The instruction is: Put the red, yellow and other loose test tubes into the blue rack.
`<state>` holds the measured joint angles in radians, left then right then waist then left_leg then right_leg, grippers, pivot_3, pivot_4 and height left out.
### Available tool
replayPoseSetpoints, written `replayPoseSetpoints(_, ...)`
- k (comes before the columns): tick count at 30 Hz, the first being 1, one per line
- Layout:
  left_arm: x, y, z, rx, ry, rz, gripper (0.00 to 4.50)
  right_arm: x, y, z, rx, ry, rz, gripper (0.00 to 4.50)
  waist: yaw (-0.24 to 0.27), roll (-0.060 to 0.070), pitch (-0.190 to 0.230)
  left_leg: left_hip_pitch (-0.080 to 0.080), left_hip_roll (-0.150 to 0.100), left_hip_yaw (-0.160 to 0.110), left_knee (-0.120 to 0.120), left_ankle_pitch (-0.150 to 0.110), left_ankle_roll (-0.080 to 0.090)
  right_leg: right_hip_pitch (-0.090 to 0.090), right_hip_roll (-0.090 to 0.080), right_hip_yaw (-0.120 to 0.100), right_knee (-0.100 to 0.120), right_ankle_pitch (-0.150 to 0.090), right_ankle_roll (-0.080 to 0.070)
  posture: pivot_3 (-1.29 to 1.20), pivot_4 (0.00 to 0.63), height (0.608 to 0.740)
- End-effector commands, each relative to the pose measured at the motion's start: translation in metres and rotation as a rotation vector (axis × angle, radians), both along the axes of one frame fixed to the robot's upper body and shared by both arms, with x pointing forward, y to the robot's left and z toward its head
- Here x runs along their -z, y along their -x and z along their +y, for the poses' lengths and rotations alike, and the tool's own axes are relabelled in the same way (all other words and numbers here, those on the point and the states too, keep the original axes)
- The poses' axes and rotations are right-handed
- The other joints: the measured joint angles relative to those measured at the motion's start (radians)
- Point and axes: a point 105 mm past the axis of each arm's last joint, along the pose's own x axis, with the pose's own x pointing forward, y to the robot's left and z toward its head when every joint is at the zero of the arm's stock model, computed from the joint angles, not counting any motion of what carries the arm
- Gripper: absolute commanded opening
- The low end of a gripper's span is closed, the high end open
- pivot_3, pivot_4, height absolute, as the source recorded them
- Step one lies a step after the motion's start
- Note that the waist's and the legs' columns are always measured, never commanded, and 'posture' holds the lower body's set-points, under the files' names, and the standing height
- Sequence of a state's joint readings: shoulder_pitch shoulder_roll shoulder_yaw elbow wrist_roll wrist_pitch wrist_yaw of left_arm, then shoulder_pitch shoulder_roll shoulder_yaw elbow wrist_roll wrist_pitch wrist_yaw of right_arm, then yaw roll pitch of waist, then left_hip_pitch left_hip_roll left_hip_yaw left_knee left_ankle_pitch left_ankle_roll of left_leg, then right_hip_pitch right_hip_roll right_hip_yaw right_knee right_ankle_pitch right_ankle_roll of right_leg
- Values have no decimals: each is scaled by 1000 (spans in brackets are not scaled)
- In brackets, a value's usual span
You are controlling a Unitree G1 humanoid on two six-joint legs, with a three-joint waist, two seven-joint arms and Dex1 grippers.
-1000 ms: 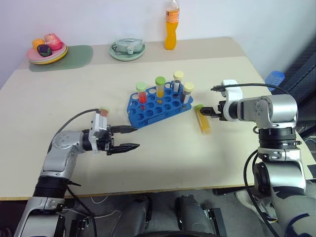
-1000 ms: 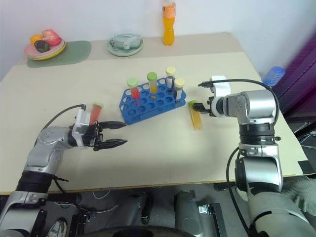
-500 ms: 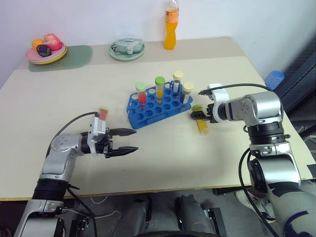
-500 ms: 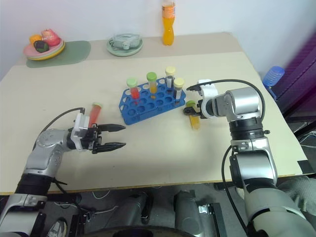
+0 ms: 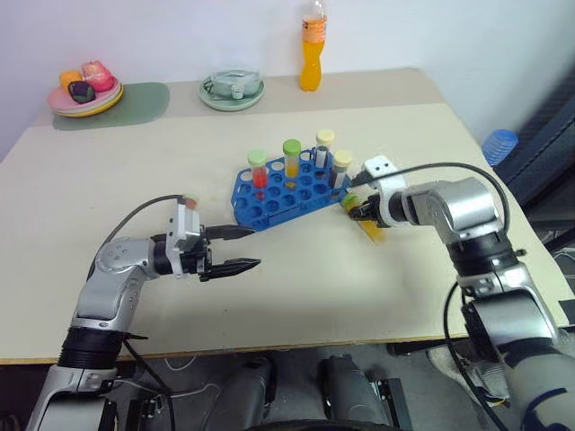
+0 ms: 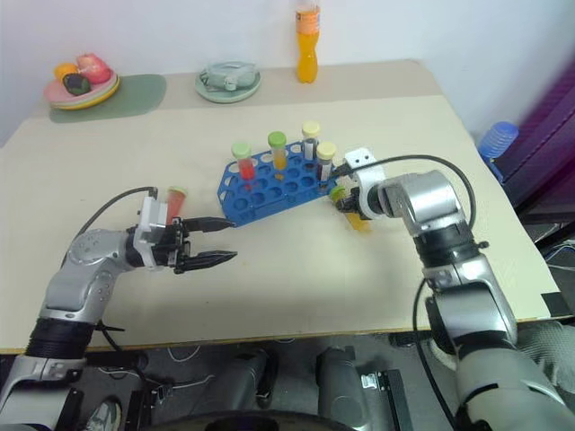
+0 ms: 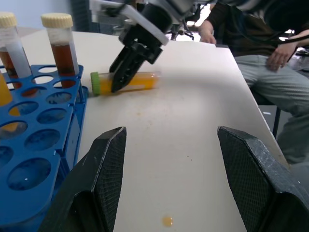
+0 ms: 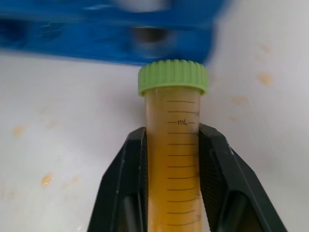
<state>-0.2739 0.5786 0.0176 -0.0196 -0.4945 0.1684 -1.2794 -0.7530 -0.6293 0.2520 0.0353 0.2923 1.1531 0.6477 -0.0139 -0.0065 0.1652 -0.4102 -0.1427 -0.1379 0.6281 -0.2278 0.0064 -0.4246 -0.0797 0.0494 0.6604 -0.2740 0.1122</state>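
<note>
Four tubes stand in the blue rack (image 5: pixel 292 190) at frame center. My right gripper (image 8: pixel 171 145) has its fingers clenched on the yellow tube (image 8: pixel 172 159), lying on the tabletop (image 5: pixel 377 296) just right of the rack. My left gripper (image 5: pixel 235 249) hangs with fingers spread and empty at lower left; a red tube (image 6: pixel 173 201) lies behind it, both loose tubes unracked.

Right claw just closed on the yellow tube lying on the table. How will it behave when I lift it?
The yellow tube is smooth, round plastic pinched by the right claw below its green cap, so it may slip or swivel. Partly full of liquid, it is probably bottom-heavy. If dropped, it would likely roll.
</note>
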Motion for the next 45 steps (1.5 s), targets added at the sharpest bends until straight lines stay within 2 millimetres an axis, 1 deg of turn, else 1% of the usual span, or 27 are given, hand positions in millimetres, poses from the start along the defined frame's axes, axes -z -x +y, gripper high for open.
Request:
replayPoseSetpoints(1, -12, -1, 4, -32, 38, -20, 3069, -18, 40, 38, -357, -90, -111, 853, 2, 0, 0, 0, 0, 0, 0, 0, 0, 0, 0, 0, -1, 0, 0, 0, 150, 740)
replayPoseSetpoints(2, -12, -3, 4, -41, 41, -17, 3069, -20, 51, 45, -415, -132, -120, 853, 1, -1, 0, -1, 0, 0, 0, 0, 0, 0, 0, -1, -1, 0, 0, 0, 150, 740)
replayPoseSetpoints(3, -12, -4, 5, -50, 45, -14, 3069, -21, 56, 49, -446, -155, -140, 853, -2, -1, 0, -1, 0, 0, 0, 0, 0, 0, 0, -1, -1, 0, 0, 0, 150, 740)
replayPoseSetpoints(4, -11, -6, 6, -58, 48, -10, 3069, -23, 58, 54, -462, -174, -179, 853, -5, -1, 0, -1, 0, 0, 0, 0, 0, 0, 0, 0, -1, 0, 0, 0, 150, 740)
replayPoseSetpoints(6, -6, -13, 12, -96, 44, -9, 3069, -33, 56, 71, -486, -285, -294, 853, -7, -1, 0, 0, 0, 0, 0, 0, 0, 0, 0, 0, -1, 0, 0, 0, 150, 740)
replayPoseSetpoints(8, -5, -17, 18, -121, 45, -9, 3069, -53, 48, 88, -491, -447, -462, 853, -7, -1, 0, 0, 1, 0, 0, 0, 0, 0, 0, 0, 0, 0, 0, 0, 150, 740)
replayPoseSetpoints(9, -5, -19, 21, -131, 49, -12, 3069, -61, 43, 93, -477, -494, -533, 853, -5, -1, 0, 0, 1, 0, 0, 0, 0, 0, 1, 0, 1, 0, 0, 0, 150, 740)
replayPoseSetpoints(12, -8, -21, 28, -155, 54, -22, 3069, -75, 21, 102, -373, -588, -662, 853, -1, -1, 1, 0, 1, 0, 0, 0, 0, 0, 1, 0, 0, 0, 0, 0, 150, 740)
replayPoseSetpoints(15, -14, -22, 33, -181, 65, -35, 3069, -85, -3, 105, -259, -650, -821, 853, 2, -1, 1, 1, 0, 0, 1, 0, -1, -1, 1, -1, 0, 0, 0, 0, 150, 740)
replayPoseSetpoints(17, -16, -20, 33, -187, 69, -42, 3069, -84, -15, 105, -202, -649, -900, 853, 0, -1, 1, 1, 0, 0, 0, 1, -1, -1, 1, -1, 0, 0, 0, 0, 150, 740)
replayPoseSetpoints(19, -19, -18, 31, -196, 81, -47, 3069, -81, -26, 103, -125, -667, -943, 853, -2, -1, 1, 1, 0, 0, 0, 2, -3, -2, 1, -1, 0, 0, 0, 0, 150, 740)
replayPoseSetpoints(20, -21, -17, 29, -196, 83, -49, 3069, -79, -30, 101, -106, -656, -972, 853, -3, -1, 1, 1, 0, 0, 0, 4, -6, -2, 1, -1, 1, 0, 0, 0, 150, 740)
replayPoseSetpoints(22, -25, -16, 25, -200, 88, -54, 3069, -74, -35, 99, -73, -667, -983, 853, -5, -1, 1, 1, 0, 0, 0, 4, -7, -2, 1, -1, 1, 0, 0, 0, 150, 740)
replayPoseSetpoints(26, -32, -14, 19, -208, 91, -57, 3069, -55, -35, 101, -84, -657, -970, 853, -7, -1, 1, 1, 0, 0, -1, 4, -7, -1, 1, -1, 2, 0, 0, 0, 150, 740)
replayPoseSetpoints(31, -34, -14, 18, -222, 88, -56, 3069, -41, -33, 106, -83, -660, -947, 853, -21, -1, 1, 1, 1, 0, -1, 5, -8, -2, 2, -1, 3, 0, -1, 0, 150, 740)
replayPoseSetpoints(40, -27, -16, 25, -238, 91, -45, 3069, -32, -34, 114, -66, -670, -932, 853, -31, -1, 0, 2, 1, 0, -2, 5, -8, -1, 2, -1, 3, 0, -1, 0, 150, 740)
replayPoseSetpoints(45, -21, -14, 32, -244, 89, -40, 3069, -21, -37, 119, -54, -653, -902, 853, -31, -1, 0, 3, 1, 0, -2, 5, -8, -1, 2, 0, 3, 0, -1, 0, 150, 740)
